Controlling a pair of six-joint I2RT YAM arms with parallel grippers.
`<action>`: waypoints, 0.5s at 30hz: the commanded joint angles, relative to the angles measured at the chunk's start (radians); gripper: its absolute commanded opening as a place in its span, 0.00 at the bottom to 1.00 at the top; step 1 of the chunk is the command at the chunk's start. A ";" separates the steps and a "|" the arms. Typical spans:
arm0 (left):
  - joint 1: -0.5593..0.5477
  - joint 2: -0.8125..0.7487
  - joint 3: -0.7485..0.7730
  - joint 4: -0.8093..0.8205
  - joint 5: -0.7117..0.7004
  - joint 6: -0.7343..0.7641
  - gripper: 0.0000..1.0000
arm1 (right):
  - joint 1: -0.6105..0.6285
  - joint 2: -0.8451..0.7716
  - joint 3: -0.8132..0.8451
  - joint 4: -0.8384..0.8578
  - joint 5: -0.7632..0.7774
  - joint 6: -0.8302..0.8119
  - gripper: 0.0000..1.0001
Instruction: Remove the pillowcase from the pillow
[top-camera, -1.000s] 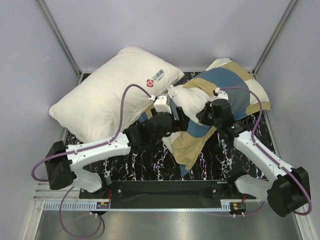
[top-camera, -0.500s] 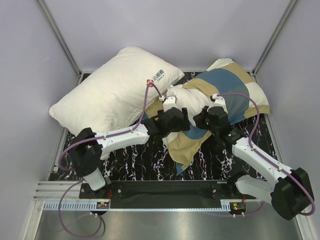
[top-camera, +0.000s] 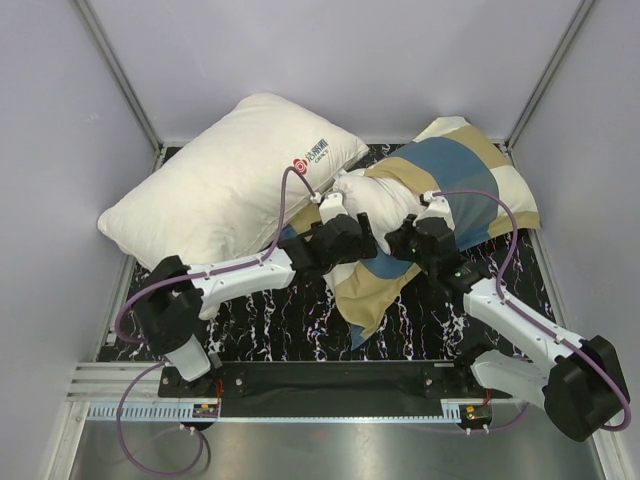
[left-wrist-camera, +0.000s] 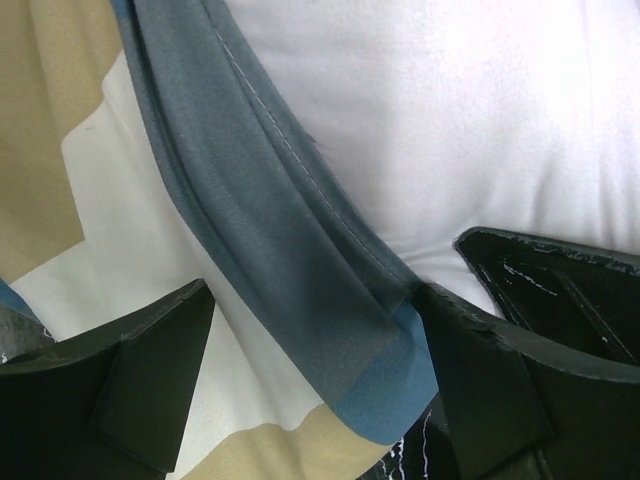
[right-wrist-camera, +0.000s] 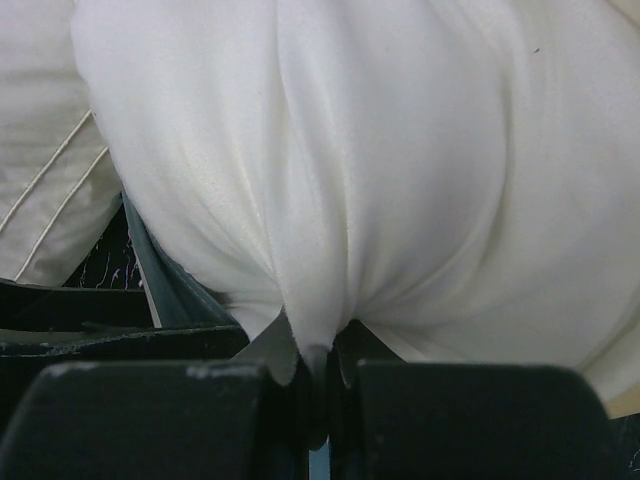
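We've moved the left gripper (left-wrist-camera: 315, 320) in at centre frame, jaws apart astride the pillowcase (left-wrist-camera: 250, 220) hem; right gripper (right-wrist-camera: 318, 375) clamps the pillow (right-wrist-camera: 400, 170), ready to peel.

The top external camera looks down from high behind the near edge over the whole marbled table (top-camera: 280, 320), while both wrist cameras press close, the left facing the pillowcase (left-wrist-camera: 270, 250) hem, the right the pillow (right-wrist-camera: 400, 180), both also seen overhead at mid-table.

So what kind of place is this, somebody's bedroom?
Probably not; more likely a robot test booth: a left arm and right arm bolted to a marbled table, plain grey panels around it.
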 joint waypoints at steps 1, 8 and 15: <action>0.030 -0.049 -0.025 0.112 -0.060 -0.044 0.88 | 0.027 -0.012 -0.003 0.044 -0.027 -0.015 0.00; 0.038 -0.039 0.004 0.114 -0.077 -0.044 0.89 | 0.035 -0.001 -0.008 0.044 -0.030 -0.017 0.00; 0.056 0.010 0.037 0.087 -0.042 -0.045 0.89 | 0.039 0.008 -0.011 0.046 -0.032 -0.018 0.00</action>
